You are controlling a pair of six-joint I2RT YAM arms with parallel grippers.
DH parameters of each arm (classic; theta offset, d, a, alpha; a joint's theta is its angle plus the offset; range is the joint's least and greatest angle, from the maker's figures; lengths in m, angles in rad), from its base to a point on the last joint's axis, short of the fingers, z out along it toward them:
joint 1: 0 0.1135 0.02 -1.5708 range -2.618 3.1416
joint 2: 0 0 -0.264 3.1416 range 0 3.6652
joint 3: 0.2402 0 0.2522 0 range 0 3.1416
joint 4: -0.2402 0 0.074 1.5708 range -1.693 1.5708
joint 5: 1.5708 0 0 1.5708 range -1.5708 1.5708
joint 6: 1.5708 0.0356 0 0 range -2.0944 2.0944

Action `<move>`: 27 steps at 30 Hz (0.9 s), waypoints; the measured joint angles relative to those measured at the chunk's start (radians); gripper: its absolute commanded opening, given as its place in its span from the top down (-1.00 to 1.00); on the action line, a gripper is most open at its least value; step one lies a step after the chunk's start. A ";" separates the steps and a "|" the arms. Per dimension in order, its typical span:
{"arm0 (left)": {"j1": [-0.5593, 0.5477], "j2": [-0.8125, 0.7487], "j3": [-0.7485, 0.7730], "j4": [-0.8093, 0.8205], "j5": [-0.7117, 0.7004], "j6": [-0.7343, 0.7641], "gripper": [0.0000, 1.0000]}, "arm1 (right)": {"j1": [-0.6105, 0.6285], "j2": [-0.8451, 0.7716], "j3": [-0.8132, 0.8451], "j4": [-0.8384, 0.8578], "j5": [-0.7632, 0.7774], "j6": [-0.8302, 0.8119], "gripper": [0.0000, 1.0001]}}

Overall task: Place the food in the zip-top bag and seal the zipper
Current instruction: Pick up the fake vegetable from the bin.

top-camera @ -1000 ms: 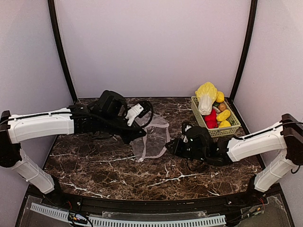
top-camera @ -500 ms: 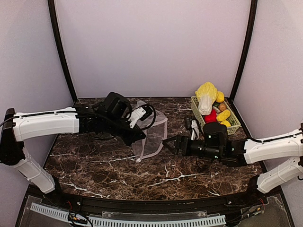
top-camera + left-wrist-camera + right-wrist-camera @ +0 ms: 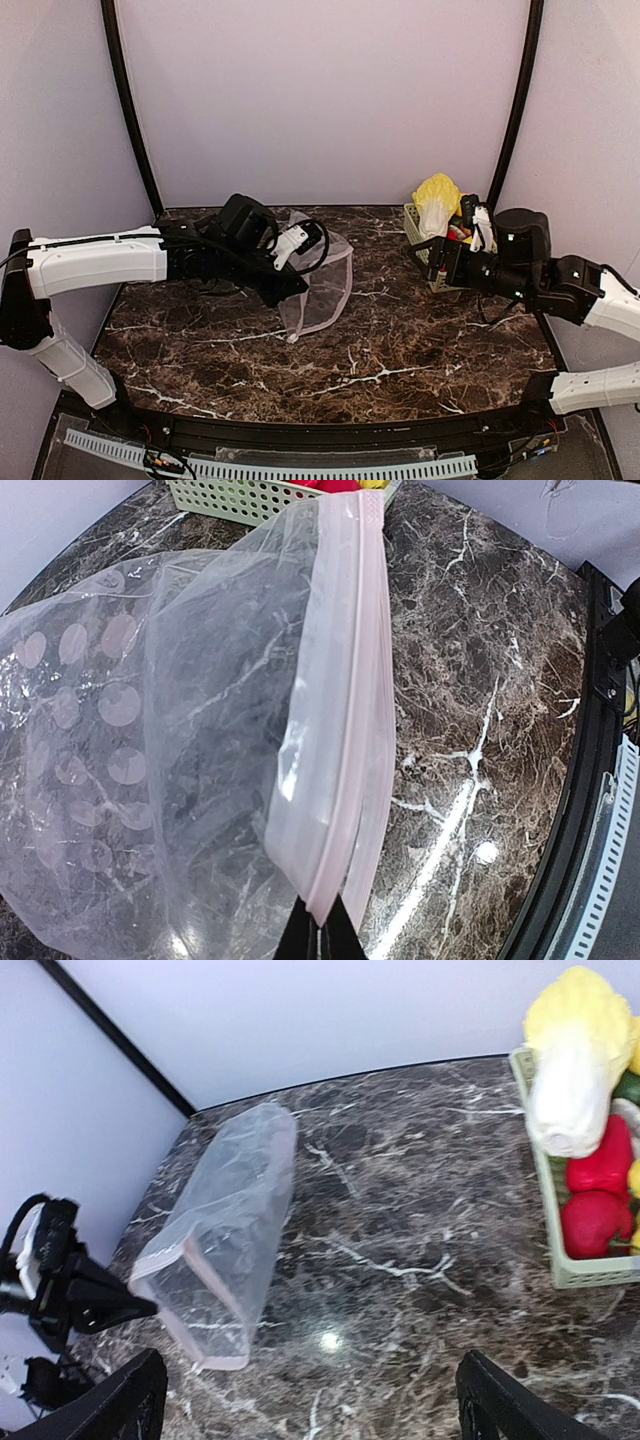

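Top view, bag: the clear zip-top bag lies near the middle of the tabletop, closer to its far edge.
Top view, left fingers: the left fingers are clenched on the bag's near-left edge.
Top view, right fingers: the right fingers are released and spread wide, holding nothing, at the near-left corner of the green basket.
Top view, food: a yellow-white cabbage and other toy food sit in the basket at the tabletop's far right corner.
Left wrist view: the left fingers pinch one end of the pink-white zipper strip. The dotted bag spreads to its left.
Right wrist view: the right fingers stand wide apart over bare tabletop. The bag is at the left. The cabbage and two red pieces fill the basket at the right.
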 measured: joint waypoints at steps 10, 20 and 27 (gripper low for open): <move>0.000 0.015 0.009 0.000 0.013 -0.007 0.99 | -0.355 0.195 0.160 -0.204 -0.099 -0.121 -0.97; 0.000 0.029 0.009 0.000 0.055 -0.030 0.99 | -0.593 0.547 0.290 -0.136 -0.203 -0.220 -0.97; 0.000 0.029 0.011 -0.001 0.051 -0.030 0.99 | -0.636 0.784 0.469 -0.045 -0.231 -0.254 -0.97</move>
